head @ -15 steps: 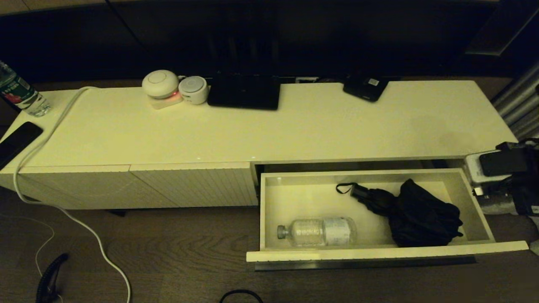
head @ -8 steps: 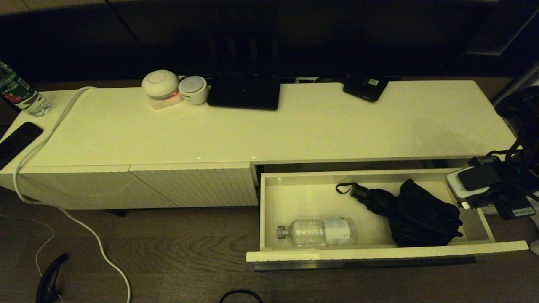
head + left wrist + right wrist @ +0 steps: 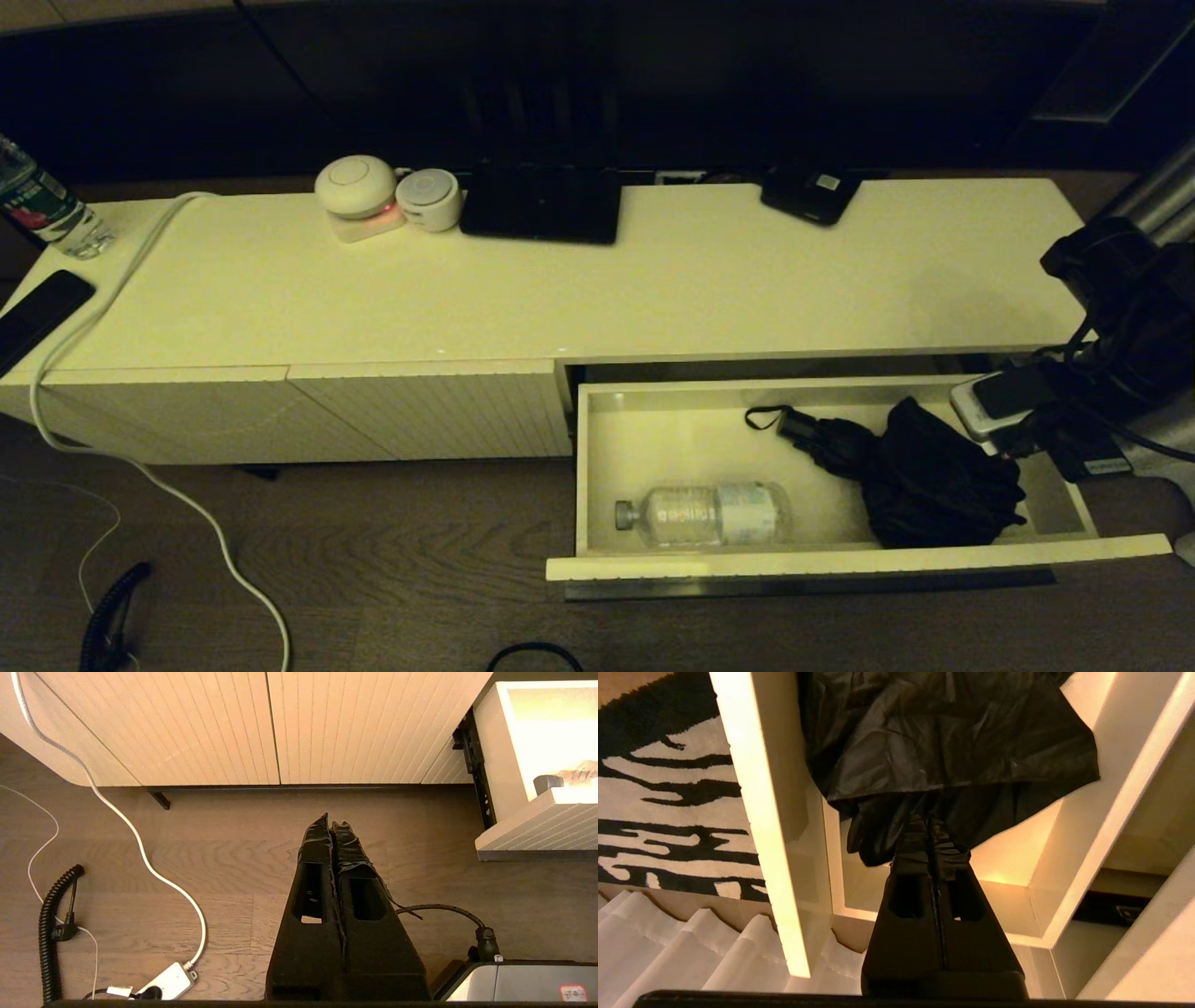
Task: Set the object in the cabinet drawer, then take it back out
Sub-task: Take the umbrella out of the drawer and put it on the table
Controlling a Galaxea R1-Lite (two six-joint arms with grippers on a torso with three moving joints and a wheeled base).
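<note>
The cabinet drawer (image 3: 840, 563) stands pulled out at the right of the cream cabinet. Inside it a clear plastic bottle (image 3: 705, 513) lies on its side at the left, and a folded black umbrella (image 3: 934, 476) lies at the right. My right gripper (image 3: 930, 823) is shut and reaches over the drawer's right end (image 3: 1017, 933), its tips at the edge of the umbrella cloth (image 3: 943, 732); nothing shows between the fingers. In the head view the right gripper (image 3: 1013, 439) merges with the dark umbrella. My left gripper (image 3: 332, 820) is shut and parked above the wooden floor, left of the drawer (image 3: 537, 833).
On the cabinet top (image 3: 653, 289) stand two round white devices (image 3: 387, 196), a black flat box (image 3: 541, 205), a small black device (image 3: 810, 196), a bottle (image 3: 47, 210) and a phone (image 3: 37, 313). A white cable (image 3: 112, 439) trails onto the floor. A patterned rug (image 3: 668, 793) lies before the drawer.
My right arm has moved down at the drawer's right end, toward the umbrella. The bottle, umbrella and drawer have stayed put.
</note>
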